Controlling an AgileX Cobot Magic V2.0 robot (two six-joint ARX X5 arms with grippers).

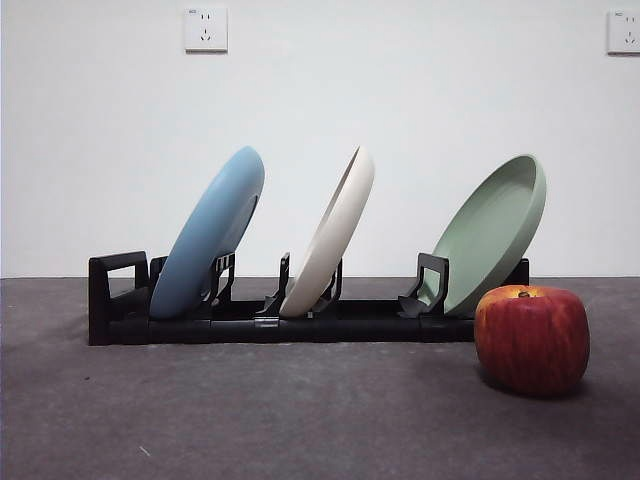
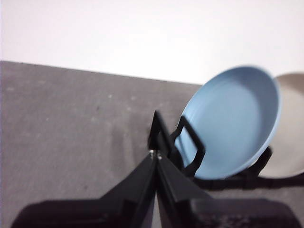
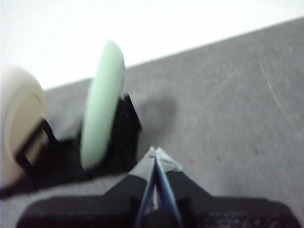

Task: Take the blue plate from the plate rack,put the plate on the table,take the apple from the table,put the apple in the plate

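counter (image 1: 300, 420): dark grey-brown, matte, running back to a white wall; it carries everything here.
plate rack (image 1: 250, 325): long, low and black, lying across the counter, block handle at one end; three plates lean in its slots, all tilted the same way.
blue plate (image 1: 208, 232): light blue, in the slot nearest the handle end, resting on its rim; not yet lifted out.
cream-white plate (image 1: 332, 230): middle slot, apart from the blue one.
sage-green plate (image 1: 490, 232): last slot, at the end away from the handle.
apple (image 1: 531, 338): red with a yellowish top, on the counter just in front of the rack's green-plate end, well apart from the blue plate.
my left gripper (image 2: 155, 155): jaws pressed together, holding nothing; the rack's handle end sits just beyond the tips and the blue plate's hollow face lies near, off to one side, untouched.
my right gripper (image 3: 155, 151): jaws closed to a thin line, empty; it is still well short of the green plate and moving.
step in hand: reaching for the blue plate with my left gripper.
doing it well: i judge i must spread the jaws first, then pinch the upper rim and lift along the plate's lean so it clears the dividers without dragging the rack or knocking the cream-white plate.
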